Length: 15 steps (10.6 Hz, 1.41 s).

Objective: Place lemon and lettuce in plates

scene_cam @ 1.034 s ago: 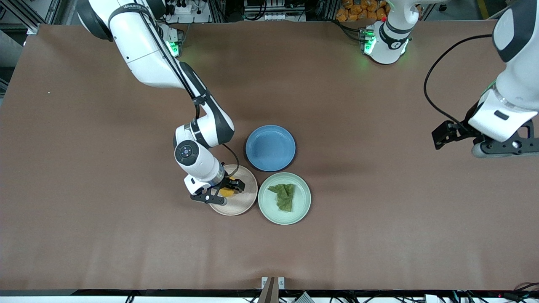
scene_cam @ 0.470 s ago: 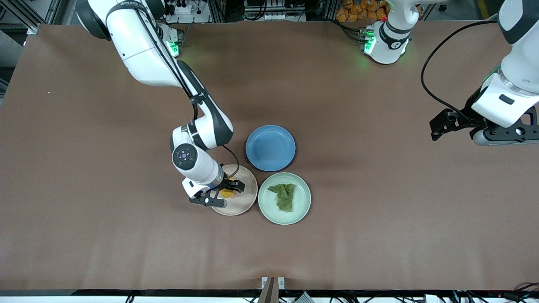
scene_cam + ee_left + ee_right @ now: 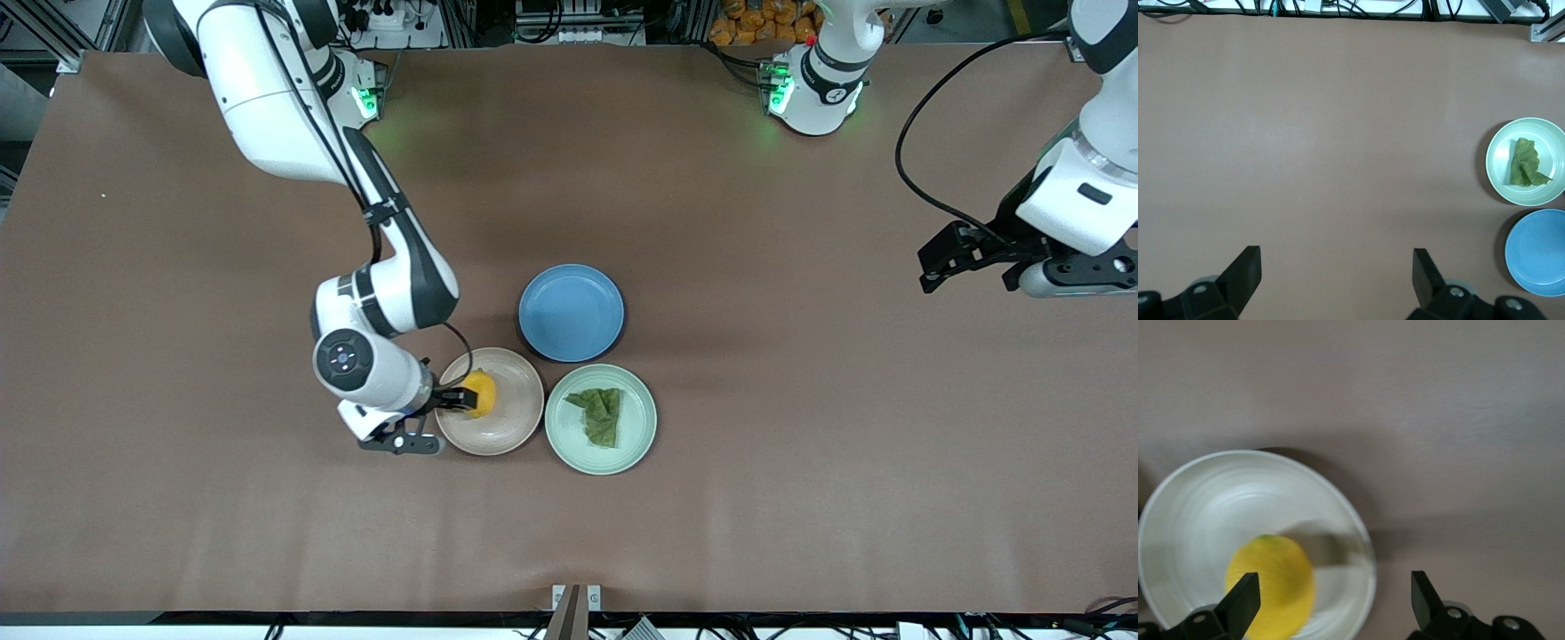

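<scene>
The lemon (image 3: 480, 393) lies in the pale beige-pink plate (image 3: 514, 428), near the middle. My right gripper (image 3: 444, 411) is open and empty over the plate's rim on the right arm's side; in the right wrist view (image 3: 1335, 595) one finger hangs by the lemon (image 3: 1271, 583), the other over bare table beside the plate (image 3: 1205, 500). The lettuce (image 3: 605, 416) lies in the mint green plate (image 3: 638, 400), also seen in the left wrist view (image 3: 1525, 163). My left gripper (image 3: 956, 253) is open and empty, high over the table at the left arm's end (image 3: 1336, 268).
An empty blue plate (image 3: 571, 313) sits just farther from the front camera than the two plates, close to them; it also shows in the left wrist view (image 3: 1538, 253). The brown table (image 3: 800, 498) spreads wide around the plates.
My right gripper has drawn back from over the beige-pink plate toward the right arm's end, leaving the lemon in the plate. My left gripper has shifted slightly farther from the plates.
</scene>
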Each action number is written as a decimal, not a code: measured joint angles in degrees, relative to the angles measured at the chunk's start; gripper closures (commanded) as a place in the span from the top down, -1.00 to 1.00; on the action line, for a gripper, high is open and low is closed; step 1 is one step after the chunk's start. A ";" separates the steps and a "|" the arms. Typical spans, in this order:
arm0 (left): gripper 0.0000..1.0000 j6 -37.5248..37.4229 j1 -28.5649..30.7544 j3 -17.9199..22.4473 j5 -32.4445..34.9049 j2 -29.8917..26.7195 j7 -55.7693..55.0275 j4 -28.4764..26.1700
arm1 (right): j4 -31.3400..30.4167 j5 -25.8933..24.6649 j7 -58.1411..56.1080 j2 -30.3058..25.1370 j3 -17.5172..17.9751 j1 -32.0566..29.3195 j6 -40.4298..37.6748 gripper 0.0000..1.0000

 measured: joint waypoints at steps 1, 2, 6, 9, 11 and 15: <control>1.00 0.00 0.03 0.11 0.00 -0.03 0.00 0.23 | 0.48 0.00 -2.01 -0.13 -1.04 -0.23 -1.73 1.00; 1.00 0.00 0.15 0.24 0.00 -0.04 0.00 0.58 | 0.75 0.00 -3.42 -0.37 -1.51 -0.71 -2.81 1.00; 1.00 0.00 2.11 0.58 0.00 -0.05 0.00 2.25 | 0.98 0.00 -13.60 -2.06 -1.61 -7.97 -7.78 1.00; 1.00 -0.74 2.88 0.59 0.00 -0.08 0.00 2.47 | -0.50 -0.98 -19.75 -4.46 -1.63 -13.80 -11.70 1.00; 1.00 -0.93 2.87 0.55 0.00 -0.19 0.00 2.59 | -3.26 -5.40 -22.03 -6.84 -1.62 -16.62 -11.69 1.00; 1.00 -2.65 2.80 -0.04 0.00 -0.27 0.00 2.62 | -9.59 -7.77 -28.29 -12.52 -1.63 -22.04 -8.18 1.00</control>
